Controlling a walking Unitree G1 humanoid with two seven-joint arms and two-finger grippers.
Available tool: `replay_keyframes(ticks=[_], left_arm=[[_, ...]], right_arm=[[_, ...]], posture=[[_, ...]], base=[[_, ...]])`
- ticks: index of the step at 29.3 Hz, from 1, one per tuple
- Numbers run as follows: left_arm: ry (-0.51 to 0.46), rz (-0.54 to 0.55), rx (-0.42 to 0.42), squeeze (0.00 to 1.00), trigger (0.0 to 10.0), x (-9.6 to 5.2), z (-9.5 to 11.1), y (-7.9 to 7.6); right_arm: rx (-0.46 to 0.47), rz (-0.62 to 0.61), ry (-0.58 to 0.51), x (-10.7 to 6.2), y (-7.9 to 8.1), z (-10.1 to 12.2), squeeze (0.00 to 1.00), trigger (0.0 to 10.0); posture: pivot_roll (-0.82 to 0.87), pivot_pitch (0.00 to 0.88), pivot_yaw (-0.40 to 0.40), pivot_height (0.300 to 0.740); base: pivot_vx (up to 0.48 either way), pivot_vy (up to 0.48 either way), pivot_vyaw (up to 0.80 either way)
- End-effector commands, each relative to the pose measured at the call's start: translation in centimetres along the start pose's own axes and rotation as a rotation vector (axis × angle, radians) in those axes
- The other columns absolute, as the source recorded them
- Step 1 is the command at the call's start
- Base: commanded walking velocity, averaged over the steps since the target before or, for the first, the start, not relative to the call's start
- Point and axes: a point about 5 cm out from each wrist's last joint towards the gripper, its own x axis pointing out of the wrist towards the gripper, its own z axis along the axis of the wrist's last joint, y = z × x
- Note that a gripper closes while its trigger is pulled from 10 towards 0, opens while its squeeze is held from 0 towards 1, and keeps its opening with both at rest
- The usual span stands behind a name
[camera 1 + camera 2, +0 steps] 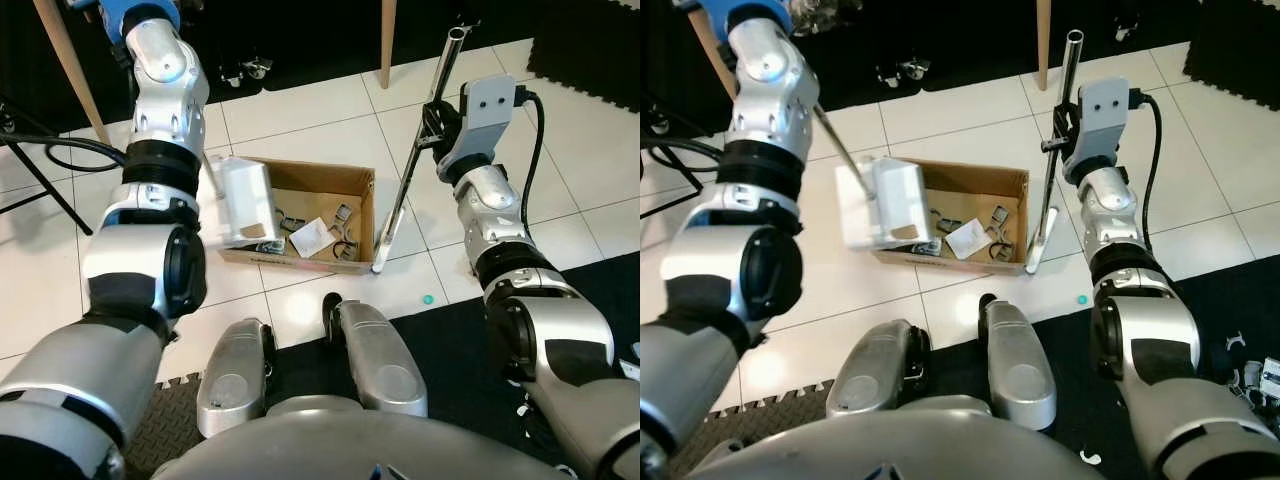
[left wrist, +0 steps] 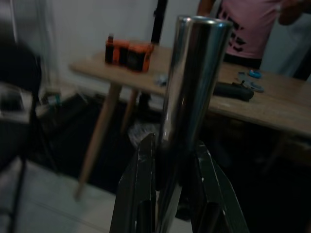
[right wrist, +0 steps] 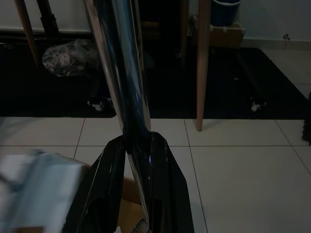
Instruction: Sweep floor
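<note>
A long shiny metal broom handle (image 1: 412, 165) slants down across the white tiled floor (image 1: 300, 115), its top end up beside the right gripper (image 1: 432, 118) and its lower end resting on the tile just beside the right side of an open brown cardboard box (image 1: 362, 183). The right gripper's two black fingers (image 3: 109, 187) are closed on this pole — in the right wrist view the chrome tube runs up from between them, and they press against it on either side.

The left gripper (image 2: 170, 194) clamps a second chrome tube (image 2: 187, 87), its fingers pinched narrow around the shaft, with the tube's cut end standing just above the fingertips. In the eye views this thin rod runs down from the raised left arm to a white plastic dustpan (image 1: 885, 200), which is tilted over the left end of the box, its mouth toward the box's inside.

Inside the box lie a crumpled piece of white paper (image 1: 312, 236) and several small dark metal clips (image 1: 342, 232). A tiny teal speck (image 1: 428, 298) sits on the tile, near the edge of the black foam mat (image 1: 450, 350) and a little to the right of the broom's lower end.

Behind, in the left wrist view, a wooden table (image 2: 272, 109) carries an orange and black device (image 2: 127, 51), and a person in a pink shirt (image 2: 248, 24) stands beyond it.
</note>
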Motion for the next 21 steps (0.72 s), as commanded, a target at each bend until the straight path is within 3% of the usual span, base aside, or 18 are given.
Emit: replay_keyframes(ticks=[1, 5, 6, 8, 10, 15, 16, 18, 20, 21], left_arm=[[-0.042, -0.023, -0.164, 0.0, 10.0, 0.1, 2.1, -1.3], [-0.05, -0.003, -0.17, 0.0, 10.0, 0.3, 2.3, -0.8], [-0.075, -0.007, -0.102, 0.0, 10.0, 0.3, 2.4, -0.8], [-0.073, -0.015, -0.086, 0.0, 10.0, 0.2, 2.2, -0.9], [-0.085, -0.041, -0.014, 0.0, 10.0, -0.1, 1.8, -1.3], [-0.061, -0.069, -0.018, 0.0, 10.0, -0.3, 1.4, -1.7], [-0.032, -0.105, -0.033, 0.0, 10.0, -0.4, 1.2, -2.2], [0.067, -0.144, -0.156, 0.0, 10.0, -0.3, 0.8, -2.8], [0.067, -0.144, -0.156, 0.0, 10.0, -0.3, 0.8, -2.8], [0.103, -0.131, -0.202, 0.0, 10.0, -0.1, 0.7, -2.6]], right_arm=[[-0.009, -0.002, -0.026, 0.1, -0.2, 0.5, 0.0, 10.0], [-0.01, -0.003, -0.025, 0.1, -0.2, 0.5, 0.0, 10.0], [-0.012, -0.002, -0.024, 0.1, -0.2, 0.5, 0.0, 10.0], [-0.013, 0.0, -0.024, 0.2, -0.2, 0.5, 0.0, 10.0], [-0.014, 0.002, -0.026, 0.2, -0.2, 0.6, 0.0, 10.0], [-0.014, 0.003, -0.028, 0.3, -0.2, 0.7, 0.0, 10.0], [-0.015, 0.002, -0.028, 0.3, -0.2, 0.7, 0.0, 10.0], [-0.015, -0.001, -0.027, 0.2, -0.3, 0.7, 0.0, 10.0], [-0.015, -0.001, -0.027, 0.2, -0.3, 0.7, 0.0, 10.0], [-0.015, -0.003, -0.027, 0.2, -0.3, 0.7, 0.0, 10.0]], posture=[[-0.02, 0.063, -0.012, 0.74], [-0.02, 0.061, -0.015, 0.74], [-0.02, 0.061, -0.015, 0.74], [-0.02, 0.06, -0.017, 0.74], [-0.02, 0.057, -0.017, 0.74], [-0.02, 0.057, -0.017, 0.74], [-0.02, 0.056, -0.015, 0.74], [-0.02, 0.055, -0.014, 0.74], [-0.02, 0.055, -0.014, 0.74], [-0.02, 0.058, -0.012, 0.74]], base=[[0.0, 0.0, 0.0], [0.0, 0.0, 0.0], [0.0, 0.0, 0.0], [0.0, 0.0, 0.0], [0.0, 0.0, 0.0], [0.0, 0.0, 0.0], [0.0, 0.0, 0.0], [0.0, 0.0, 0.0], [0.0, 0.0, 0.0], [0.0, 0.0, 0.0]])
